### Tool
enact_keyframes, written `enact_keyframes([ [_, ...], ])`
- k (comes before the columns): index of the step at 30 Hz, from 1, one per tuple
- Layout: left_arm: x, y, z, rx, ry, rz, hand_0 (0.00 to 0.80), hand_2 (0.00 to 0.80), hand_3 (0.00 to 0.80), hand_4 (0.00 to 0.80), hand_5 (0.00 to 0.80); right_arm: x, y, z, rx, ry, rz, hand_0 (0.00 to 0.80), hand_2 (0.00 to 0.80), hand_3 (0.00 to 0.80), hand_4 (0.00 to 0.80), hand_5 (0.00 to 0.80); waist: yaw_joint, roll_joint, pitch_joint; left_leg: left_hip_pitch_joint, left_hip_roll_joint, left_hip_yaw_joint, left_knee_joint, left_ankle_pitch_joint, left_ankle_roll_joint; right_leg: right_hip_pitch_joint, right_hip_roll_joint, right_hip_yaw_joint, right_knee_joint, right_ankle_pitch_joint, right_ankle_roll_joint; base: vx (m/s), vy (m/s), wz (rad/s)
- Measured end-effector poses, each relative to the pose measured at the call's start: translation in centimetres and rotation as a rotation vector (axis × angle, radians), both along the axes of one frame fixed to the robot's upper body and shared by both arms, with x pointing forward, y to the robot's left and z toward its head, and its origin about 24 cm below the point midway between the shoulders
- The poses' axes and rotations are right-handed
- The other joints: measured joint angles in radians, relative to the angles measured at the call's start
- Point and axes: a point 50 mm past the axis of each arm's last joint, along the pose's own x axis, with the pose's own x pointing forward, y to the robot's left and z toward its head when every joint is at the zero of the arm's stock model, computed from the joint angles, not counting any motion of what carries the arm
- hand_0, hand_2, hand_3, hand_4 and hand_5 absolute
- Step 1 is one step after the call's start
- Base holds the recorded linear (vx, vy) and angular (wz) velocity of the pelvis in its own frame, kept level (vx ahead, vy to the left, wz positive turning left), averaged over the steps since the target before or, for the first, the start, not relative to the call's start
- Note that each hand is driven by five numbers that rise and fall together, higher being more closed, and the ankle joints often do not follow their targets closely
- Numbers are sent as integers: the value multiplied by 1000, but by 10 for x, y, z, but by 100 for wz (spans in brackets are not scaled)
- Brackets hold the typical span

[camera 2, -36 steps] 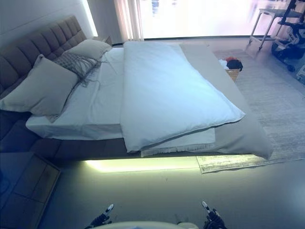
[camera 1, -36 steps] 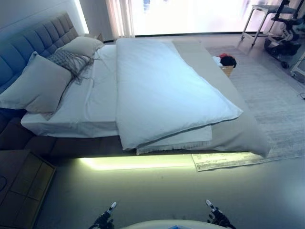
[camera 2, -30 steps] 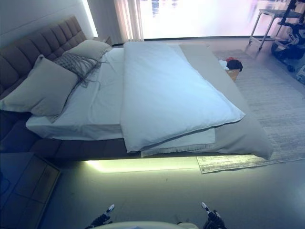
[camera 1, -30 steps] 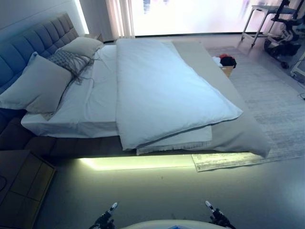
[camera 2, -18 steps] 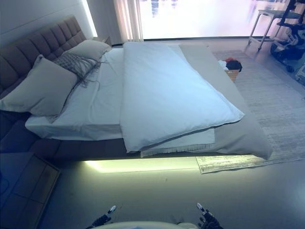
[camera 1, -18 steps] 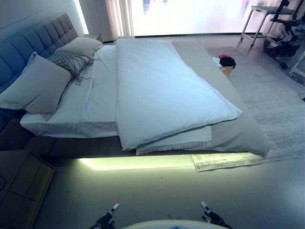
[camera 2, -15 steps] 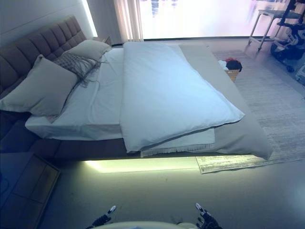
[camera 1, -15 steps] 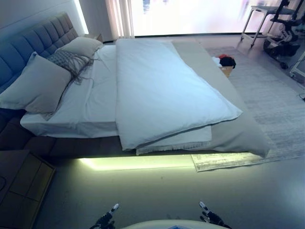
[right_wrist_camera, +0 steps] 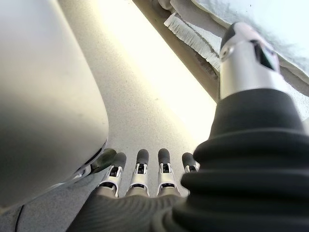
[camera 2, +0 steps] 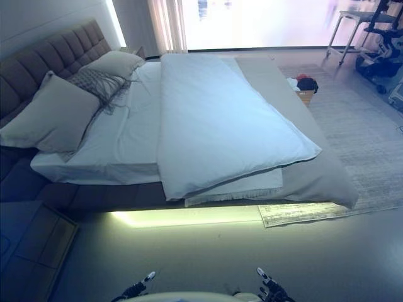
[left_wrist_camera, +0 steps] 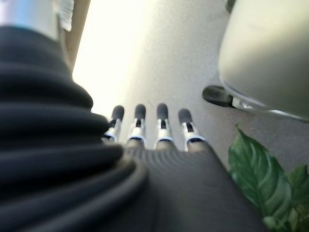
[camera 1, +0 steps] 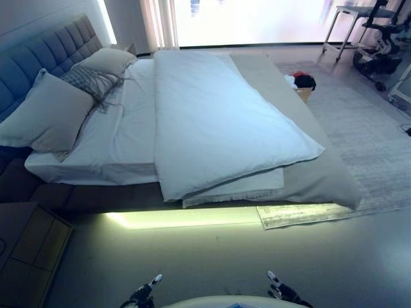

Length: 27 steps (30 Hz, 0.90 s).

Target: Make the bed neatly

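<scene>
1. We are standing off the bed's (camera 1: 122,131) near long side, a strip of bare floor (camera 1: 212,256) lying between our fingertips and the lit gap under its base.
2. Left hand (left_wrist_camera: 149,130) and right hand (right_wrist_camera: 140,176) are hanging low, fingers straight and relaxed, holding nothing, well apart from the bedding.
3. The white duvet (camera 1: 218,122) is lying beyond both hands, long axis running away from the fingertips toward the window; near end is draping over the edge, skewed.
4. Beige blanket (camera 1: 321,173) is spilling over the near-right corner onto the rug (camera 1: 366,128).
5. Pillows (camera 1: 48,115) are sitting past the left fingers, against the headboard (camera 1: 45,48).
6. Nightstand (camera 1: 26,247) is boxing in the left side.
</scene>
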Motion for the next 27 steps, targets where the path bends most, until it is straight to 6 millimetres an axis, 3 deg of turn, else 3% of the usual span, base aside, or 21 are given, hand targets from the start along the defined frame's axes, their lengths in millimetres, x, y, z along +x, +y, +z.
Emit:
enact_keyframes([
  [11,6,4,1,34,-3,11,0,0,0,0,0,10,4,1,21,-21,-31,0,0,0,0,0,1,-11,23,-7,8,6,51,-21,-2,-1,2,4,8,-7,-4,35,-117,-2],
  [13,8,8,2,55,1,30,0,0,0,0,0,21,5,3,27,-41,-21,0,0,0,0,0,6,-4,56,-53,26,11,172,-68,-18,-20,11,-2,59,-26,-17,26,-126,-26],
  [14,10,12,3,64,-7,65,0,0,0,0,0,31,8,4,37,-49,-13,0,0,0,0,0,34,-18,76,-116,32,19,313,-102,-56,-88,7,-28,211,-92,-37,95,-53,-72],
  [15,13,21,5,81,-21,102,0,0,0,0,0,35,15,3,55,-43,-9,0,0,0,0,0,52,-51,95,-204,29,27,487,-97,-80,-150,-12,-19,315,-158,-61,124,14,-46],
  [16,8,26,5,85,-4,162,0,0,0,0,0,37,16,3,51,-42,-3,0,0,0,0,0,49,-61,99,-310,32,-6,655,-44,-112,-132,-15,-16,288,-161,-68,230,57,-17],
  [17,9,26,5,87,-1,175,0,0,0,0,0,33,13,3,41,-18,-6,0,0,0,0,0,51,-77,105,-357,22,-15,710,-18,-108,-118,-24,6,259,-149,-87,346,109,9],
  [19,-1,19,2,70,23,180,0,0,0,0,0,25,2,2,11,23,-9,0,0,0,0,0,80,-66,114,-373,-14,5,571,-8,-94,-67,-24,35,164,-143,-75,431,173,-30],
  [20,-8,10,-1,49,42,184,0,0,0,0,0,22,-4,3,-5,42,-8,0,0,0,0,0,91,-34,114,-349,-13,13,381,10,-76,-15,13,53,67,-162,-34,416,203,-34],
  [21,-10,-1,-3,23,51,189,0,0,0,0,0,25,-16,6,-34,46,-6,0,0,0,0,0,99,54,124,-351,62,-3,240,20,-74,-39,87,54,201,-174,-71,403,182,-26],
  [22,-7,5,-1,35,36,190,0,0,0,0,0,24,-11,4,-21,52,1,0,0,0,0,0,106,28,131,-368,64,-5,164,43,-90,-36,66,82,315,-239,-79,400,173,8],
  [23,-6,1,-2,23,37,198,0,0,0,0,0,22,-13,4,-22,55,-1,0,0,0,0,0,91,65,149,-357,107,-32,30,83,-96,-10,113,88,288,-272,-108,316,141,-6],
  [24,-8,1,-2,16,41,198,0,0,0,0,0,16,-12,3,-15,63,-4,0,0,0,0,0,118,51,150,-378,113,-27,2,101,-93,-23,107,100,305,-275,-122,265,151,-41],
  [25,-11,0,-3,16,49,200,0,0,0,0,0,9,-10,1,-3,75,-18,0,0,0,0,0,149,21,150,-399,113,-16,46,107,-93,-25,77,107,296,-276,-125,299,205,-96],
  [27,-14,8,-2,31,55,238,0,0,0,0,0,2,-8,0,7,86,-24,0,0,0,0,0,159,-22,148,-413,99,6,114,115,-74,36,25,107,218,-260,-101,326,226,-60],
])
